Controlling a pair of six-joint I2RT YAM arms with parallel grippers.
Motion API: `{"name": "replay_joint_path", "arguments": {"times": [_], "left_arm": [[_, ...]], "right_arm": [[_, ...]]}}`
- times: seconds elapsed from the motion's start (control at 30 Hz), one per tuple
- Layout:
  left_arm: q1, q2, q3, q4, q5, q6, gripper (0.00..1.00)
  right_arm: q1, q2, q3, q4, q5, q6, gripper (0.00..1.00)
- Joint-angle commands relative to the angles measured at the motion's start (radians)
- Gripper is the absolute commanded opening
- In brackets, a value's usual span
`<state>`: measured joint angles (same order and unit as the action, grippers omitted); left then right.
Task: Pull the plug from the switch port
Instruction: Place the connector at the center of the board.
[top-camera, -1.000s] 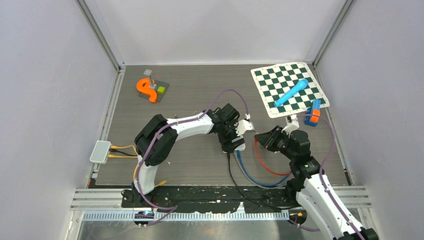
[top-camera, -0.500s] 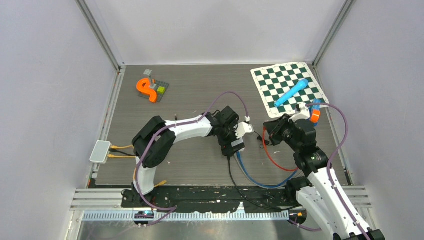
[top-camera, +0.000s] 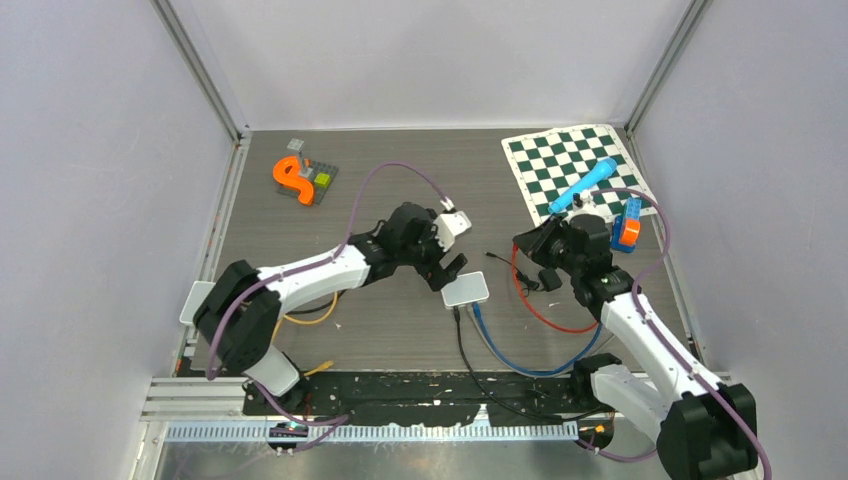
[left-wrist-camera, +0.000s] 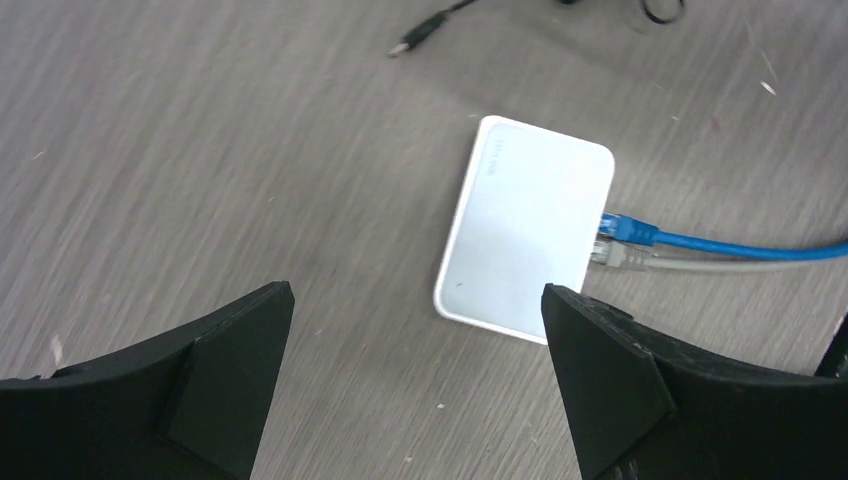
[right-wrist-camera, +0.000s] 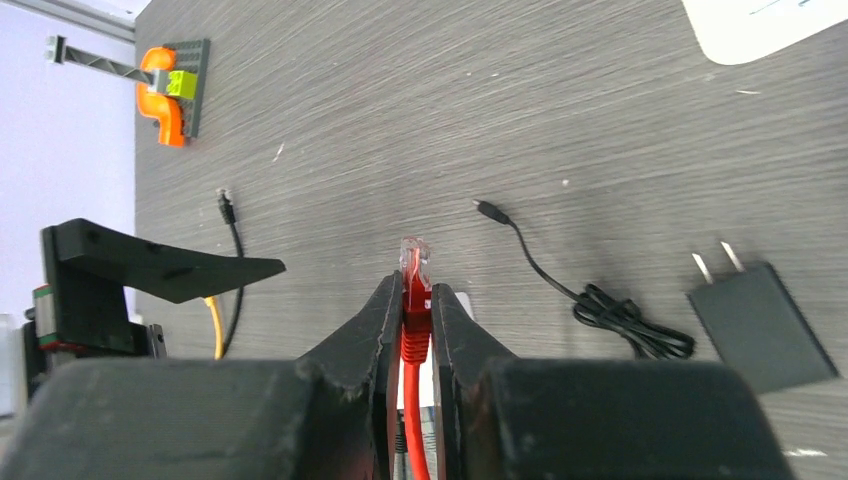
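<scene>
The white switch (top-camera: 466, 291) lies flat on the dark table, with a blue plug (left-wrist-camera: 628, 229) and a grey plug (left-wrist-camera: 614, 258) sitting in its ports. My right gripper (top-camera: 523, 246) is shut on a red plug (right-wrist-camera: 415, 268), whose clear tip pokes out past the fingertips. It is held off the switch, to its right, and the red cable (top-camera: 541, 311) loops back toward me. My left gripper (top-camera: 447, 267) hangs wide open just left of and above the switch (left-wrist-camera: 525, 240), with only bare table between its fingers (left-wrist-camera: 262, 318).
A black power adapter (right-wrist-camera: 760, 325) and its thin black lead (right-wrist-camera: 545, 272) lie near the right gripper. A chessboard mat (top-camera: 560, 160) with a blue cylinder (top-camera: 583, 184) lies back right, with stacked bricks (top-camera: 628, 224) beside it. An orange S piece (top-camera: 292, 178) sits back left. Yellow cables (top-camera: 312, 320) trail left.
The left gripper opened, let go of the switch and lifted away. The right gripper carried the red plug away from the switch, farther back.
</scene>
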<state>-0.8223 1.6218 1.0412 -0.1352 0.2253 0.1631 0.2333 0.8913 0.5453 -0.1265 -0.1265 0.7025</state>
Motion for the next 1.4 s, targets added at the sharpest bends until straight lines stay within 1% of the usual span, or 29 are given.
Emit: {"name": "replay_joint_path", "arguments": {"times": [0.0,0.17,0.33,0.6,0.73,0.87,0.9,0.93,1.0,1.03,1.07,1.13,1.23,1.37], "left_arm": [[0.051,-0.115,-0.089,0.195,-0.079,-0.097,1.00],[0.078,-0.205,-0.159,0.220,-0.122,-0.121,0.99],[0.080,-0.235,-0.180,0.203,-0.145,-0.119,1.00],[0.080,-0.234,-0.172,0.184,-0.152,-0.123,1.00],[0.080,-0.234,-0.166,0.171,-0.150,-0.119,1.00],[0.080,-0.232,-0.168,0.164,-0.152,-0.109,1.00],[0.080,-0.232,-0.167,0.163,-0.153,-0.109,1.00],[0.080,-0.232,-0.168,0.160,-0.152,-0.109,0.99],[0.080,-0.233,-0.171,0.157,-0.153,-0.107,1.00],[0.080,-0.234,-0.173,0.158,-0.152,-0.108,1.00],[0.080,-0.234,-0.175,0.160,-0.153,-0.106,1.00],[0.080,-0.231,-0.175,0.160,-0.153,-0.104,0.99],[0.080,-0.219,-0.169,0.159,-0.145,-0.103,0.99],[0.080,-0.209,-0.158,0.153,-0.135,-0.102,1.00]], "right_arm": [[-0.002,0.092,0.071,0.152,-0.089,0.066,0.05],[0.002,0.209,0.071,0.244,-0.068,0.158,0.05],[0.014,0.335,0.057,0.382,-0.021,0.233,0.05],[0.038,0.499,0.133,0.411,0.038,0.259,0.06],[0.034,0.577,0.197,0.391,0.041,0.219,0.08],[0.036,0.659,0.267,0.372,0.006,0.181,0.14],[0.034,0.674,0.278,0.365,0.007,0.176,0.17],[0.031,0.680,0.282,0.365,-0.001,0.165,0.20],[0.025,0.683,0.297,0.353,-0.027,0.143,0.29],[0.025,0.681,0.306,0.333,-0.031,0.134,0.31],[0.025,0.671,0.303,0.327,-0.037,0.116,0.36],[0.024,0.648,0.288,0.326,-0.059,0.094,0.42],[0.025,0.610,0.259,0.305,-0.078,0.046,0.44],[0.023,0.502,0.204,0.239,-0.034,-0.036,0.45]]}}
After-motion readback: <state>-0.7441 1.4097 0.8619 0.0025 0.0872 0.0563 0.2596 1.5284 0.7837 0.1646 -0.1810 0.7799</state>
